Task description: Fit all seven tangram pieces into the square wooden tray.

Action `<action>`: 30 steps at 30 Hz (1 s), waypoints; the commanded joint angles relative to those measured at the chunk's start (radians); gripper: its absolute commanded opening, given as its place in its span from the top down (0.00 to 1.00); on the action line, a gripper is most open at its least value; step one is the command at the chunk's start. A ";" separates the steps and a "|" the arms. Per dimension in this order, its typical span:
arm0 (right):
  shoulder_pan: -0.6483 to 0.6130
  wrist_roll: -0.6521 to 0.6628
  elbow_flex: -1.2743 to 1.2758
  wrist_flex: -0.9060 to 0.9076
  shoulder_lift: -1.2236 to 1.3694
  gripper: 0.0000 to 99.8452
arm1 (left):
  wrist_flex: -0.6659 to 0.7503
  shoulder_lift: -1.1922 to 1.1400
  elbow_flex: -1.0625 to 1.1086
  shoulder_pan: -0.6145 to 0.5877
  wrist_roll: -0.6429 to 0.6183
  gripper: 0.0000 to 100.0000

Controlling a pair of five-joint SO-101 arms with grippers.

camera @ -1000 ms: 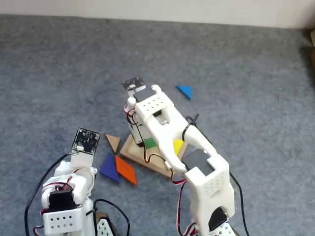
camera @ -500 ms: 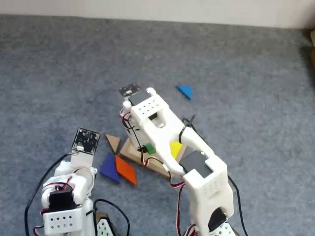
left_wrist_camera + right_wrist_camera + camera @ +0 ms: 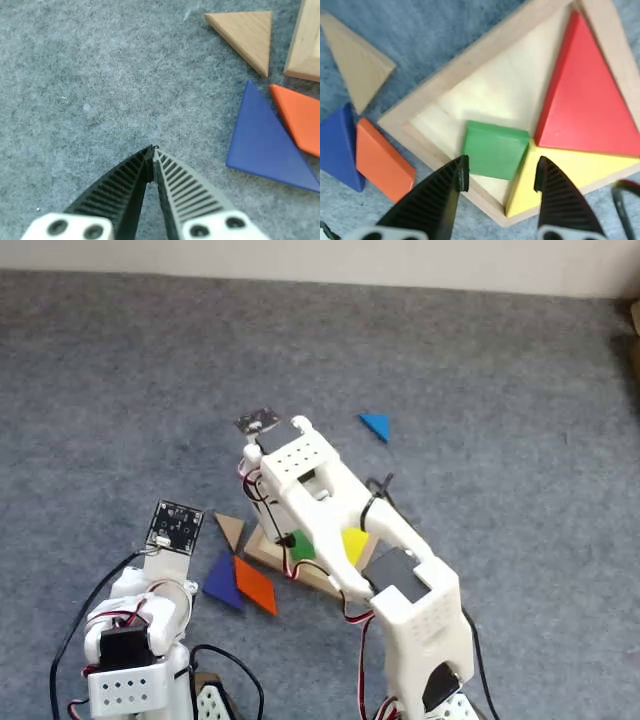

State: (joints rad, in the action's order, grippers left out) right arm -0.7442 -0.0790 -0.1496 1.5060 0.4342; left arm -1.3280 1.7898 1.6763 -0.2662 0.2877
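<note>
The square wooden tray (image 3: 470, 55) holds a red triangle (image 3: 580, 100), a yellow triangle (image 3: 560, 172) and a green square (image 3: 495, 150). The green square lies slightly askew beside the yellow one. My right gripper (image 3: 501, 175) hangs open just above the green square, a finger on either side, holding nothing. Left of the tray (image 3: 262, 552) on the carpet lie a tan triangle (image 3: 230, 530), a large blue triangle (image 3: 220, 580) and an orange parallelogram (image 3: 255, 585). My left gripper (image 3: 152, 150) is shut and empty over bare carpet, short of the blue triangle (image 3: 265, 145).
A small blue triangle (image 3: 375, 426) lies alone on the carpet beyond the tray. The right arm (image 3: 330, 500) covers most of the tray from above. The left arm (image 3: 140, 640) sits at the near left. Grey carpet stretches to the far wall.
The right arm's wrist has shifted only slightly over the tray. The green square stays in the tray. The left arm has not moved.
</note>
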 commanded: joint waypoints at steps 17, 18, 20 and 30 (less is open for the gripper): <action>0.286 0.244 -0.174 -0.015 -0.174 0.80 | -0.009 0.030 0.021 -0.016 0.009 1.00; 0.312 0.259 -0.176 -0.041 -0.165 0.80 | -0.009 0.030 0.021 -0.016 0.009 1.00; 0.357 0.288 -0.177 -0.113 -0.133 0.80 | -0.009 0.030 0.021 -0.016 0.009 1.00; 0.458 0.450 -0.186 -0.452 0.084 0.80 | -0.009 0.030 0.021 -0.016 0.009 1.00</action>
State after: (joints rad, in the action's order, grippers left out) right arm -0.3115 0.3429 -0.2816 1.1423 0.5201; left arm -1.3280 1.7898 1.6763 -0.2662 0.2877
